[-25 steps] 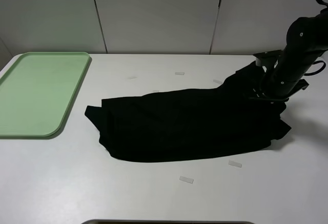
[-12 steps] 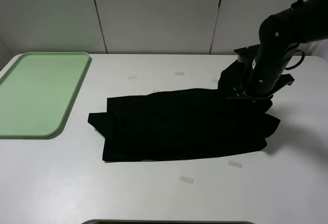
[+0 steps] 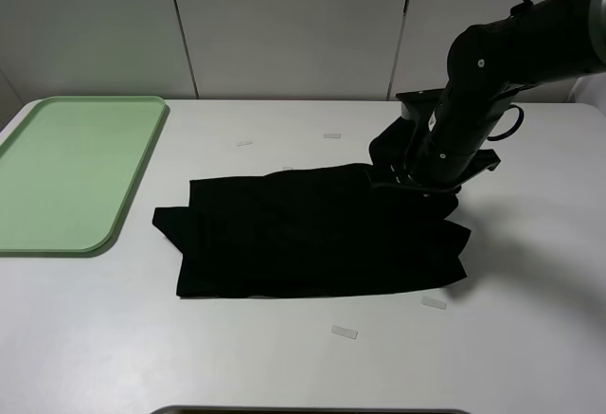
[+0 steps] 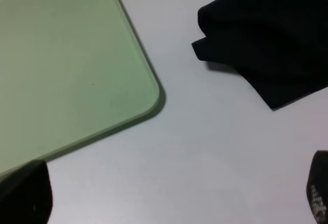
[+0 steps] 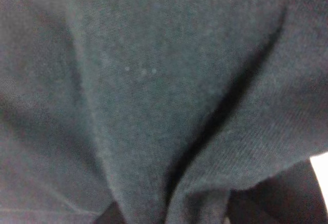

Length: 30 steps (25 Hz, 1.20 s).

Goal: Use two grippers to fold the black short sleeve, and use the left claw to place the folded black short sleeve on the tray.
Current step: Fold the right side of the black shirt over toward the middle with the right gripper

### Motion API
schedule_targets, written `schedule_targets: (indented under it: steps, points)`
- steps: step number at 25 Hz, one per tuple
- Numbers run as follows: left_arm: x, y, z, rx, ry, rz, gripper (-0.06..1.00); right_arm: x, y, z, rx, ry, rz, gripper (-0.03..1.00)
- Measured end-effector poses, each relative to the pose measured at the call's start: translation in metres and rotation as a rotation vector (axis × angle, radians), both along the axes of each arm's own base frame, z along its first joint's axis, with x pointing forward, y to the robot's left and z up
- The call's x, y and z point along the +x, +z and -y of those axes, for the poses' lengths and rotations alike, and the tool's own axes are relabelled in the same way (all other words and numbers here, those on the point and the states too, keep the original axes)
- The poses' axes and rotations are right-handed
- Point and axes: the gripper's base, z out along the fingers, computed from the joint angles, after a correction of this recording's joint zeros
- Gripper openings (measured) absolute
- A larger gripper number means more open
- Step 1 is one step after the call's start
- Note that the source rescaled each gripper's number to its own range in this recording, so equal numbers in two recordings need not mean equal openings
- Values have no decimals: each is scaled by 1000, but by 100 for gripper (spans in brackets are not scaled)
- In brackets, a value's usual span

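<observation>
**Left fingers (image 4: 23,196) wide and empty; right fingers buried in the black shirt (image 3: 312,234)**

The left fingers stand wide apart above bare table (image 4: 205,147) and hold nothing. The corner of the tray (image 4: 66,55) and one sleeve of the shirt are both near them, touching neither. The right fingers are hidden in cloth at the end of the right arm (image 3: 440,149). They grip the shirt's right end, which rises off the table in a bunch. The shirt lies mid-table, its long axis running from the tray side to the right arm, with a sleeve pointing toward the tray.
</observation>
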Motion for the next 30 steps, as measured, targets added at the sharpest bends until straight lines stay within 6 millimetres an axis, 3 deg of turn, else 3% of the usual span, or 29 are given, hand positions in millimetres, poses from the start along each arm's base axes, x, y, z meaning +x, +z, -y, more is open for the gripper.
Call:
schedule_targets:
  steps: [2, 6, 9, 14, 19, 22, 27, 30]
  points:
    - [0, 0, 0, 0, 0, 0, 100, 0, 0, -2, 18, 17, 3, 33]
    - [0, 0, 0, 0, 0, 0, 100, 2, 2, -11, 118, 18, 28, 84]
    - [0, 0, 0, 0, 0, 0, 100, 5, 4, -16, 177, 36, 61, 96]
    - [0, 0, 0, 0, 0, 0, 100, 4, 6, -23, 253, 33, 53, 99]
    - [0, 0, 0, 0, 0, 0, 100, -8, 10, -42, 400, 49, -41, 74]
    - [0, 0, 0, 0, 0, 0, 100, -11, 12, -50, 443, 105, -34, 66]
    - [0, 0, 0, 0, 0, 0, 100, -7, 16, -46, 372, 223, 46, 64]
    - [0, 0, 0, 0, 0, 0, 100, -2, 37, -45, 352, 249, 99, 64]
